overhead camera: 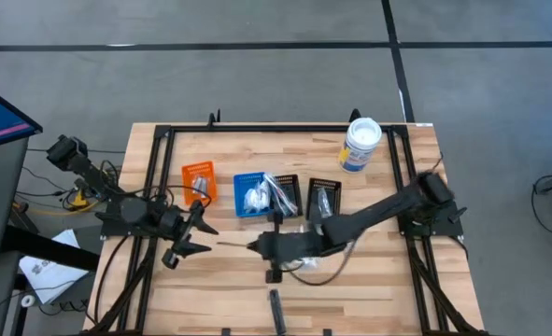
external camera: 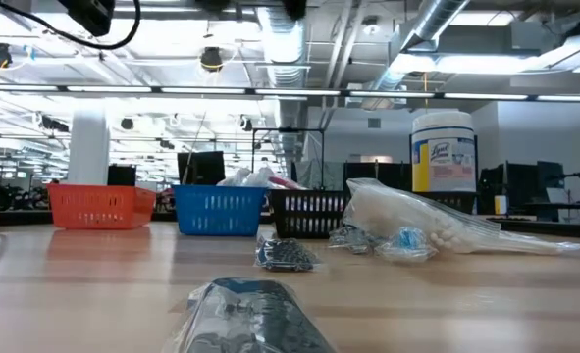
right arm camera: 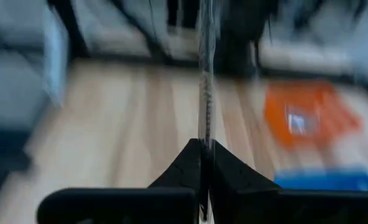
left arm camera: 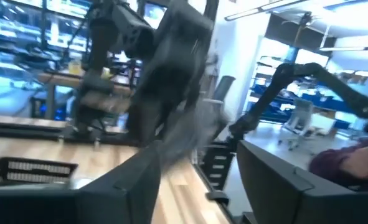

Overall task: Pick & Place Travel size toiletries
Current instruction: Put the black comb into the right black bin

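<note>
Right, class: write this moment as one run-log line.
right gripper: shut on clear stick | left gripper: jaws open, empty | blue bin: holds packets

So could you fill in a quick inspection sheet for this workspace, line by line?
Surface: wooden table, black frame rails.
Job's things: packets in the blue bin; more lying loose near the table's front.
Clutter: white tub; orange bin; black bin.
Hands: right hand shut on a slim clear stick; left hand open, empty, at the left.
Cables: one loops under the right arm.
Surroundings: grey floor, workshop behind.
</note>
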